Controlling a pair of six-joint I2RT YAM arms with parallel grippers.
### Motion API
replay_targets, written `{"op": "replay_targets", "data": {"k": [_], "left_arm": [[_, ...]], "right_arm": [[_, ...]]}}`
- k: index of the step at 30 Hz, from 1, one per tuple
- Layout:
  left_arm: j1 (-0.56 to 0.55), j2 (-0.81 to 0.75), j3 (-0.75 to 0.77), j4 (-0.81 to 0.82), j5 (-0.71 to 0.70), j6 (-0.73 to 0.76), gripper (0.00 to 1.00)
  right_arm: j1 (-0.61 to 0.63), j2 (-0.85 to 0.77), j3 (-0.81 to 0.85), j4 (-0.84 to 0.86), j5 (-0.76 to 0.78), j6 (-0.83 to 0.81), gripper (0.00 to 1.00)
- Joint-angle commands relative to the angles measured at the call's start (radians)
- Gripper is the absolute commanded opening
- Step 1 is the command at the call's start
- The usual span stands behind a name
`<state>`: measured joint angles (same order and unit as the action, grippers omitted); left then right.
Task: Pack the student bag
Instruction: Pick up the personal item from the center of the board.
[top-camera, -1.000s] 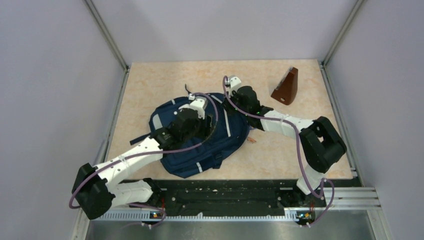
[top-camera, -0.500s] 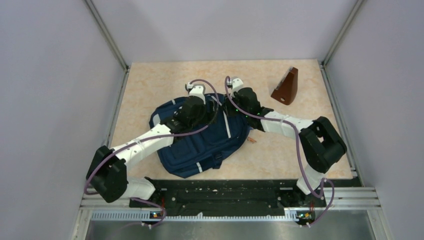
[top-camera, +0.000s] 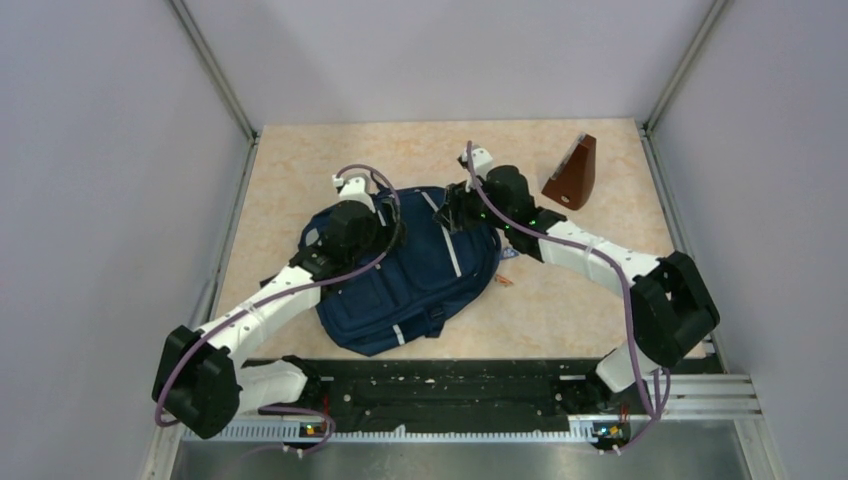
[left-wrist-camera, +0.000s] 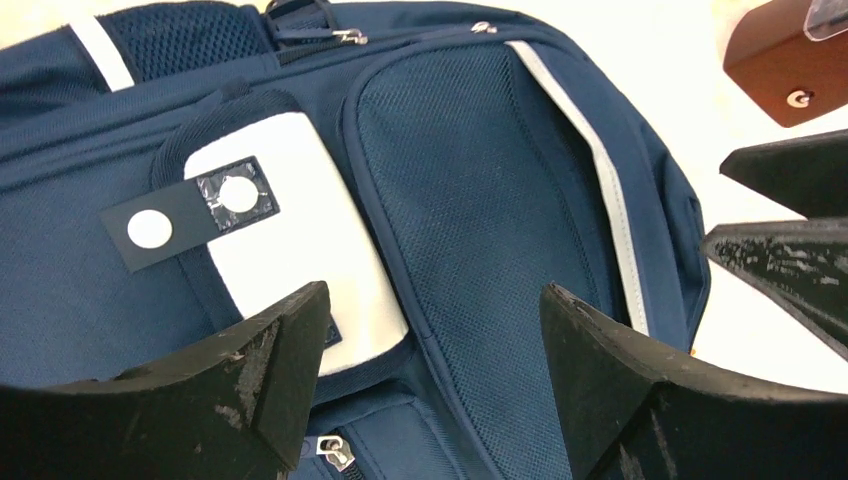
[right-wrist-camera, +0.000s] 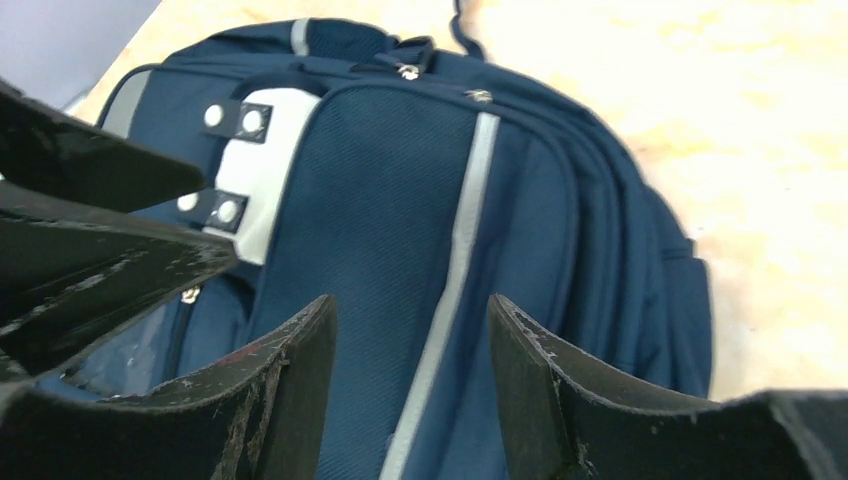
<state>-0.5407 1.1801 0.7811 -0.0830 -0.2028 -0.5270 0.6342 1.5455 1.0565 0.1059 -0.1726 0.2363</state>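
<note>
Navy bag flat, front up, mid-counter. Over its far end, from either side: left pincer and right pincer, the left spread wide, the right half open, both gripping nothing. Well apart, toward far right corner: brown wedge.

The left gripper is sliding away from the middle of the student bag toward its far-left corner, jaws spread. The right gripper is rising over the bag's far-right edge, its elbow swinging outward.
</note>
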Motion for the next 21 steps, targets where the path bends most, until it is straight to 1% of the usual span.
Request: {"op": "replay_targets", "data": {"k": [1,6,10,16,19,21], "left_arm": [[0.011,-0.025,-0.016,0.055,0.026,-0.028,0.82],[0.017,-0.019,-0.039,0.072,0.022,-0.041,0.81],[0.03,0.009,-0.059,0.113,0.022,-0.044,0.81],[0.043,0.08,-0.083,0.2,0.041,-0.042,0.79],[0.044,0.116,-0.078,0.19,0.003,-0.032,0.76],[0.047,0.13,-0.084,0.182,-0.024,-0.032,0.74]], "right_arm": [[0.073,0.043,0.077,-0.04,-0.037,-0.009,0.56],[0.101,0.136,0.134,-0.049,-0.007,-0.018,0.56],[0.104,0.214,0.209,-0.102,0.014,-0.027,0.56],[0.104,0.265,0.276,-0.195,0.14,-0.028,0.57],[0.104,0.286,0.309,-0.255,0.242,-0.024,0.59],[0.102,0.295,0.321,-0.276,0.267,-0.027,0.6]]}}
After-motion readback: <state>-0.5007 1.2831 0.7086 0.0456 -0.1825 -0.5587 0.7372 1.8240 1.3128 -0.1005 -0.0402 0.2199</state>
